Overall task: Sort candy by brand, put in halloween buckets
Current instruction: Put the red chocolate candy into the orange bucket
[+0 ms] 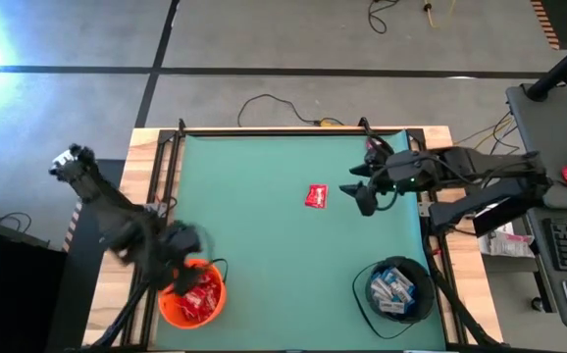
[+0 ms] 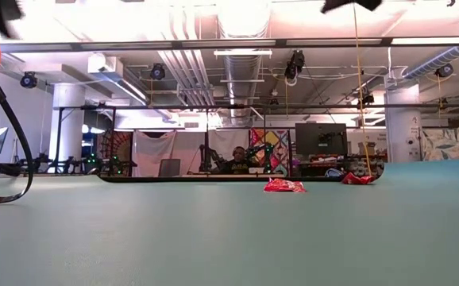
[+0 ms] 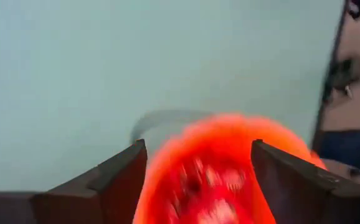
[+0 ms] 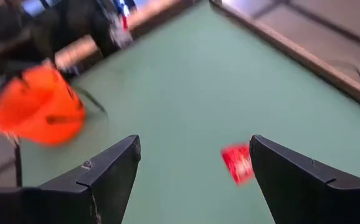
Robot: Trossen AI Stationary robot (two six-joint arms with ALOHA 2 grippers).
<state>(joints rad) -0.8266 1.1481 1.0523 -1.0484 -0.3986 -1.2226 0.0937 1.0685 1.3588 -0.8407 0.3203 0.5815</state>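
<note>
One red candy lies before my released right end effector; my left end effector, released, hovers over the orange bucket.

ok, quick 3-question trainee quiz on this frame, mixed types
1. True or false: the orange bucket holds red-wrapped candy.
2. Which tool hangs over the orange bucket? A) left tool B) right tool
3. Fill in: the loose candy near the middle of the green mat has a ___ wrapper.

Key:
1. True; the blue-and-white ones lie in the black bucket.
2. A; its fingers stand open above the bucket.
3. Red; it lies just ahead of the open right tool.
</note>
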